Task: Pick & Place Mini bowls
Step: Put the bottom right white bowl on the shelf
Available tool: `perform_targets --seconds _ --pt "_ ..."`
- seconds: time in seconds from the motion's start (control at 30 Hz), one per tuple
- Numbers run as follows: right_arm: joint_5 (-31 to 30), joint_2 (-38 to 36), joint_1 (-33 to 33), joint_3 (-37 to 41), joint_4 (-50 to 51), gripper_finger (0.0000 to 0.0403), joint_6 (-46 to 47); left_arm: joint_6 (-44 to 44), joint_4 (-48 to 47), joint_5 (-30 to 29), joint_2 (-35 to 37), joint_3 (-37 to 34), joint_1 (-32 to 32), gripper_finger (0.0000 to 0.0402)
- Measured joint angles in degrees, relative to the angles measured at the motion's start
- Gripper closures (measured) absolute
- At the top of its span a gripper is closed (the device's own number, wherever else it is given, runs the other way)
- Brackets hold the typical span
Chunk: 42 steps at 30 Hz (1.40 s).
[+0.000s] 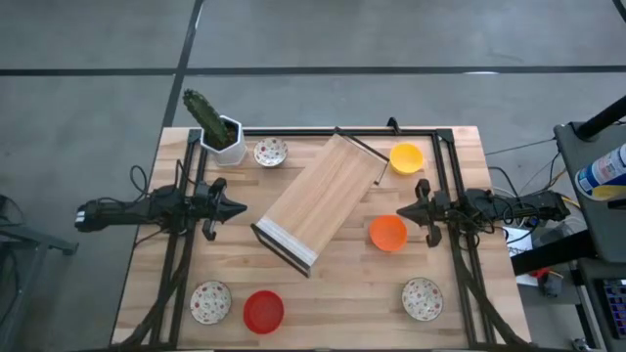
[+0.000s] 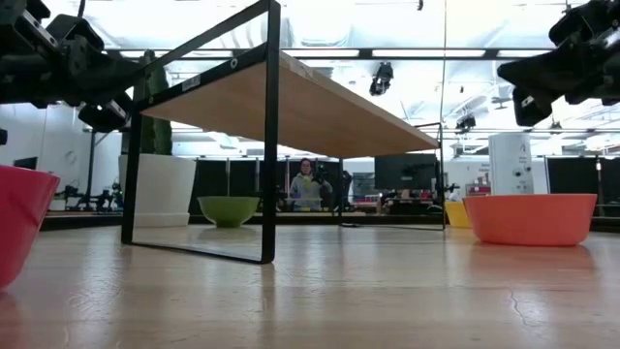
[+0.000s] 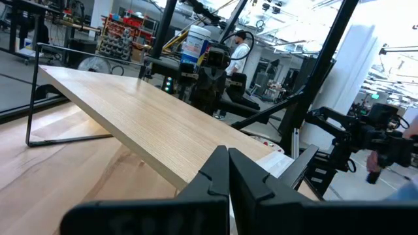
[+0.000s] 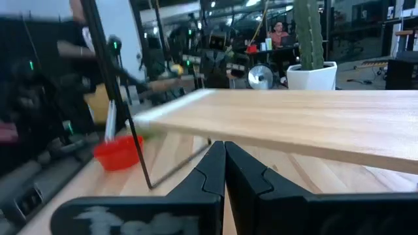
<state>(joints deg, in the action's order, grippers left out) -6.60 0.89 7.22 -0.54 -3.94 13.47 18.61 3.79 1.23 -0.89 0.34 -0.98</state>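
Note:
Six mini bowls sit on the wooden table. A white patterned one (image 1: 271, 153) is at the far left beside the cactus pot. The yellow one (image 1: 406, 157) is at the far right. The orange one (image 1: 388, 233) is right of centre. A white one (image 1: 210, 301), the red one (image 1: 263, 311) and another white one (image 1: 422, 298) stand along the near edge. My left gripper (image 1: 240, 207) is shut and empty, above the table left of the wooden shelf. My right gripper (image 1: 399, 211) is shut and empty, high above and beside the orange bowl (image 2: 531, 218).
A wooden shelf board on a black wire frame (image 1: 318, 200) stands slantwise across the table's middle, between the two grippers. A white angular pot with a green cactus (image 1: 223, 132) stands at the far left corner. A person (image 2: 308, 184) sits in the room beyond the table.

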Motion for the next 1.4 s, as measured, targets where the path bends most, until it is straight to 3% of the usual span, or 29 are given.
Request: perform_targets --seconds 0.23,0.37,0.57,0.67,0.9,1.03,1.17,1.4 --pt "-9.3 0.0 0.0 0.0 -3.8 0.0394 42.8 -2.1 0.9 -0.6 0.0 0.0 0.0 0.0401" --pt "-9.3 0.0 0.0 0.0 -4.2 0.0394 49.8 3.1 7.4 -1.8 0.0 0.0 0.0 0.0401" --pt "-4.1 0.0 0.0 0.0 -7.1 0.0394 60.1 16.2 22.7 -2.9 0.0 0.0 0.0 0.0401" --pt "-2.9 0.1 0.0 0.0 -6.1 0.0394 63.6 17.0 28.5 -2.9 0.0 0.0 0.0 0.0401" --pt "15.1 4.8 0.1 -1.2 -5.2 0.0355 73.5 17.5 32.8 -2.8 0.0 0.0 0.0 0.0401" --pt "21.8 10.4 0.1 -5.5 -3.6 0.0315 76.4 19.5 32.8 -2.8 -0.1 0.0 0.0 0.0401" --pt "26.3 18.2 0.1 -14.4 7.3 0.0280 74.5 22.7 33.3 -2.8 -0.1 0.0 0.0 0.0401" --pt "32.6 34.4 0.5 -33.2 36.3 0.0269 57.5 30.5 34.2 -2.8 -0.1 1.5 0.0 0.0401"
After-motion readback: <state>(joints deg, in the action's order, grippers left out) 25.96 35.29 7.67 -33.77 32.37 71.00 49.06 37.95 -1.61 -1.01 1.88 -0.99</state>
